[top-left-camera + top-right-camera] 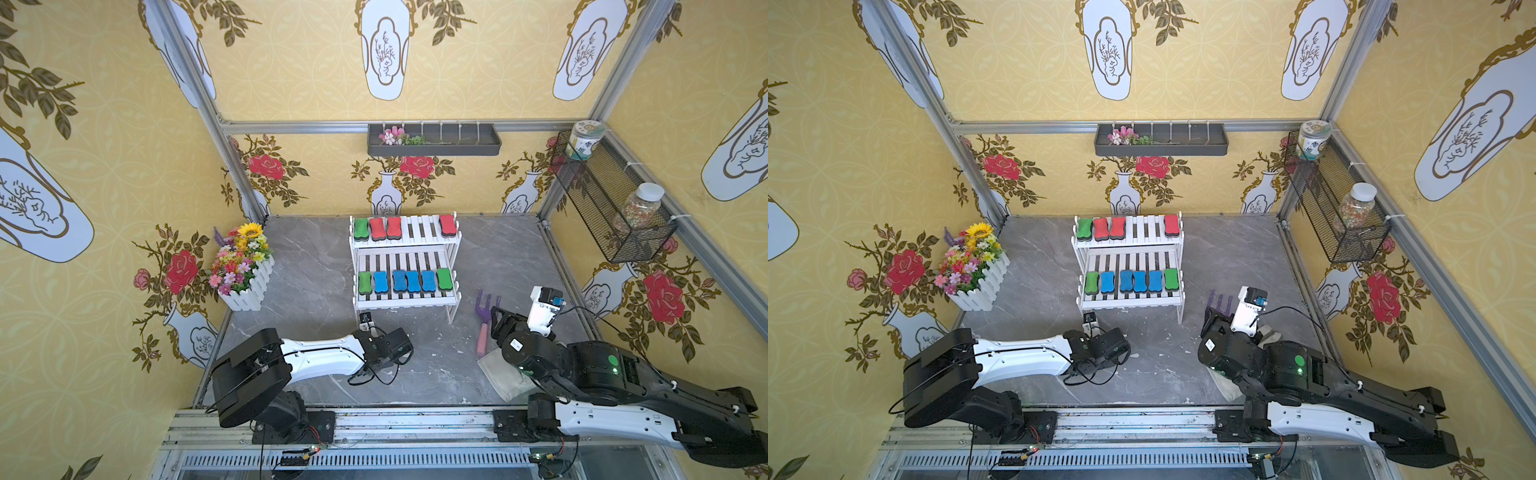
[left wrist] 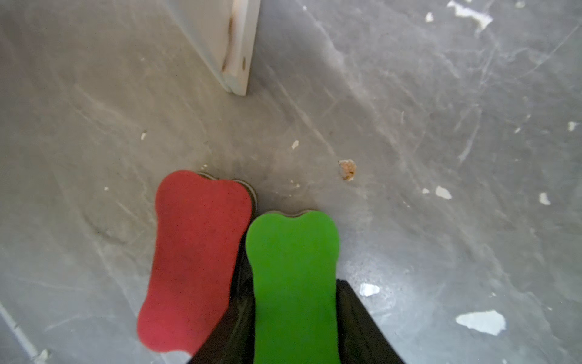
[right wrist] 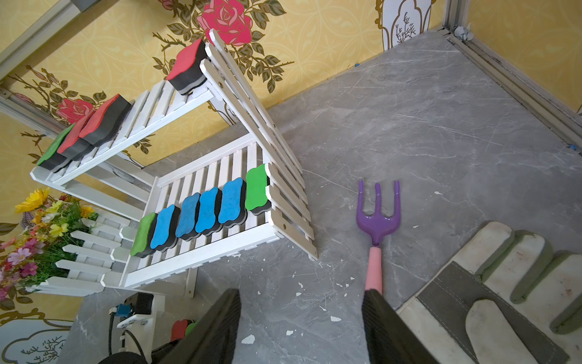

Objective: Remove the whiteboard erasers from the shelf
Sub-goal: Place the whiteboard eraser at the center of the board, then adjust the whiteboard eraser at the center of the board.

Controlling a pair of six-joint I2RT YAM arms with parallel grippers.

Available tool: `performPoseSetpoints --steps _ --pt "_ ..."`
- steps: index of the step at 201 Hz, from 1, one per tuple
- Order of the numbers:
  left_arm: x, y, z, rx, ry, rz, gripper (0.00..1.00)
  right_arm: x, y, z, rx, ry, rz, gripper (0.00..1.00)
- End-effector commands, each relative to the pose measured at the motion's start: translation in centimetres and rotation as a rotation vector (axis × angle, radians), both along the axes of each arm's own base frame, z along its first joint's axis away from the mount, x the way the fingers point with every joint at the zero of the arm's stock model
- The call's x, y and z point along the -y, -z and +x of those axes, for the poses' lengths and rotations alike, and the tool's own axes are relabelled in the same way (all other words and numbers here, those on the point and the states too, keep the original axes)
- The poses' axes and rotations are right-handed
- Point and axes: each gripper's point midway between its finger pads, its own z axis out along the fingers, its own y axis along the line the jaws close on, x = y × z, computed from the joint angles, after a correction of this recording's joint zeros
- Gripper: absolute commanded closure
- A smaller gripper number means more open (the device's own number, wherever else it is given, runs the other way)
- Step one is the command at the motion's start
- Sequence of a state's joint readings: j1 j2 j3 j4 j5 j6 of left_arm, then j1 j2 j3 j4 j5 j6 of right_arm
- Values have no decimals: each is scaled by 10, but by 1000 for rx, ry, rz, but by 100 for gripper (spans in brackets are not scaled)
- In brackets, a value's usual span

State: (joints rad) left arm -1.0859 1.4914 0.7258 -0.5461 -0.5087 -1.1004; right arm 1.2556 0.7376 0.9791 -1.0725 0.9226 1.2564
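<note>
The white shelf (image 1: 405, 244) stands at the back centre in both top views. Its upper tier holds one green eraser (image 1: 360, 229) and three red ones (image 1: 377, 228). Two green erasers (image 1: 365, 282) and several blue ones (image 1: 399, 280) lie on the lower tier. In the left wrist view my left gripper (image 2: 293, 283) is low at the table in front of the shelf's leg (image 2: 236, 47), opening around a green eraser (image 2: 293, 245) that rests on the table beside a red eraser (image 2: 198, 252). My right gripper (image 3: 300, 293) is open and holds nothing, right of the shelf.
A purple hand fork (image 3: 378, 214) with a pink handle and a work glove (image 3: 488, 299) lie under and beside the right arm. A flower box (image 1: 245, 266) stands left of the shelf. A dark wall tray (image 1: 432, 141) and a mesh basket (image 1: 611, 199) with jars hang on the walls.
</note>
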Motion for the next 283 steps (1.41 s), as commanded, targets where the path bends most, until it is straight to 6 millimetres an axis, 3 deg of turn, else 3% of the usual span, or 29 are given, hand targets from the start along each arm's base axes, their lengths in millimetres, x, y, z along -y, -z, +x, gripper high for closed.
performPoseSetpoints --steps 1,25,54,69,128,189,229,283 --pt "-1 -9 1 10 0 3 55 3 -3 1 15 17 -2 34" --pt "1 -15 2 11 2 -4 52 3 -3 1 16 18 2 34" --pt "-4 -7 -1 -10 1 26 52 4 -1 1 10 22 8 34" --pt "2 -4 -4 -30 19 17 56 7 1 0 5 25 9 34" --pt "39 -39 -11 37 114 28 55 10 6 -2 2 31 20 34" --pt "61 -10 -11 -29 191 29 58 14 3 -2 3 35 18 34" --pt "42 5 -6 -69 140 47 61 18 4 -4 2 40 30 34" --pt "35 -1 3 -51 124 40 61 18 4 -4 0 41 32 34"
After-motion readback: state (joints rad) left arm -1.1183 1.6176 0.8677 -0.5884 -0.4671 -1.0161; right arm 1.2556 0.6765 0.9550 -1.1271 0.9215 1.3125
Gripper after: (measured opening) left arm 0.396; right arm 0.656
